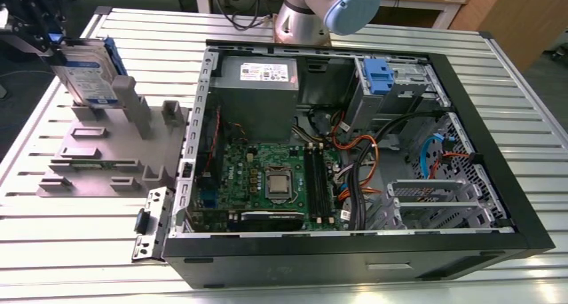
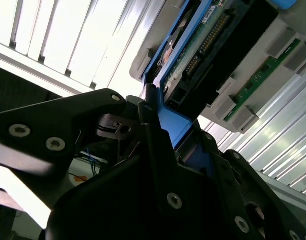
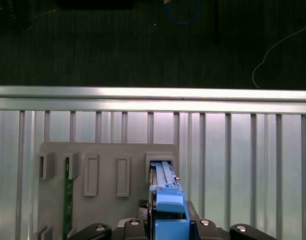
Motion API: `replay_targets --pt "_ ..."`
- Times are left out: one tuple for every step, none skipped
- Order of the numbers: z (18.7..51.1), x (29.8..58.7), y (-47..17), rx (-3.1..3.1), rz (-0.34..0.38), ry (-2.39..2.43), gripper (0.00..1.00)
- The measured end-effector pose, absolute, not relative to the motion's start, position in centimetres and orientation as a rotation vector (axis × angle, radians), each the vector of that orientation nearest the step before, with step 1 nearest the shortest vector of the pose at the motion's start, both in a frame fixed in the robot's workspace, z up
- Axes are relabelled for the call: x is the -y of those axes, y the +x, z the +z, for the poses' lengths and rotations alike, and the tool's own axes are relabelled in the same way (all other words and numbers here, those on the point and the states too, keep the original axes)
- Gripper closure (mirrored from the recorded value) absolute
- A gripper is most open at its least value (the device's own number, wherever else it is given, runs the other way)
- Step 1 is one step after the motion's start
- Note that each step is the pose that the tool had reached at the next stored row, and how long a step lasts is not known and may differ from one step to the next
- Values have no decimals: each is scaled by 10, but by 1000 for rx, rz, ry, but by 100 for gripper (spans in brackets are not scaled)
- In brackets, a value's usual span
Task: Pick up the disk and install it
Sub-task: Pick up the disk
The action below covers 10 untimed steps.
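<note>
Exterior view gave us the overall picture: the disk [image 1: 84, 78] stood on edge in the grey holder plate [image 1: 89, 157] at that view's left. It was well apart from the open computer case [image 1: 355, 257], which lay on the slatted table [image 1: 71, 237]. The gripper [image 1: 52, 41] was at the disk's upper end.

In the first wrist view we saw the gripper [image 3: 170, 226] closed narrowly on the blue rail [image 3: 169, 207] of the disk [image 3: 163, 175]. The disk's far end reached down to a slot of the holder plate [image 3: 108, 200], and we could not tell whether that end had left the slot. In the second wrist view the black fingers [image 2: 155, 145] sat on either side of the same rail, with the connector edge of the disk [image 2: 203, 45] beyond them.

We judged the grasp made and the lift at most barely begun. Everything else remained undone: the disk had not been carried to the case, nor seated in the drive cage [image 1: 408, 84], where a blue clip [image 1: 377, 74] stood.
</note>
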<state>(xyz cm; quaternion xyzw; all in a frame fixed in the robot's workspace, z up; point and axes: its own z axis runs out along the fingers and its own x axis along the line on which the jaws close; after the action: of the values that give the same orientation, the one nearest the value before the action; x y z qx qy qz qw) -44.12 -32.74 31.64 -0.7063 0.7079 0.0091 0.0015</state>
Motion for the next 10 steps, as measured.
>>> replay_targets --pt "317 327 -441 -2221 30 -2216 64" --pt "317 327 -441 -2221 29 -2216 64" --pt "317 327 -441 -2221 29 -2216 64" --pt "318 327 -441 -2221 29 -2216 64" --pt "318 327 -441 -2221 30 -2216 64" --pt "318 327 -441 -2221 30 -2216 64" --pt "318 327 -441 -2221 30 -2216 64" --pt "319 327 -441 -2221 30 -2216 64" --pt "319 327 -441 -2221 30 -2216 64" --pt "320 327 -441 -2221 30 -2216 64"
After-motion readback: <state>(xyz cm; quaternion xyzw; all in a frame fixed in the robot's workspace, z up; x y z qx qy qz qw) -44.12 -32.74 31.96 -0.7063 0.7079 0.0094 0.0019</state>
